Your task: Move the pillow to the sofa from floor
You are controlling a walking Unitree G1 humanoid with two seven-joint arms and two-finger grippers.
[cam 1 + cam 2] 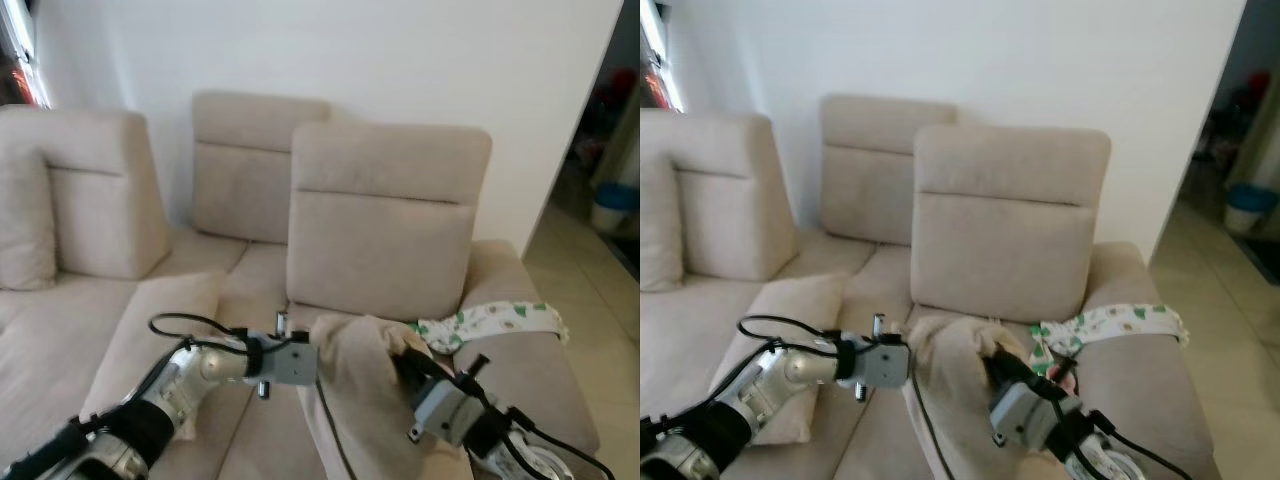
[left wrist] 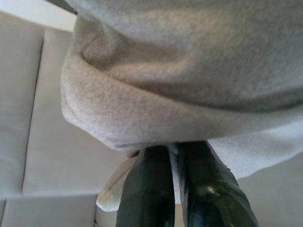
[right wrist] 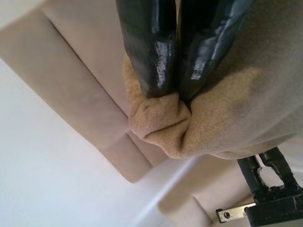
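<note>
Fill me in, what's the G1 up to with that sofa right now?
It is holding a beige pillow up between both arms, in front of the beige sofa. The left gripper is pinched shut on one edge of the pillow and the right gripper is shut on a bunched corner. The pillow hangs over the sofa's seat, not yet set down. A patterned cloth lies over the armrest to the right, and another pillow rests on the seat to the left.
</note>
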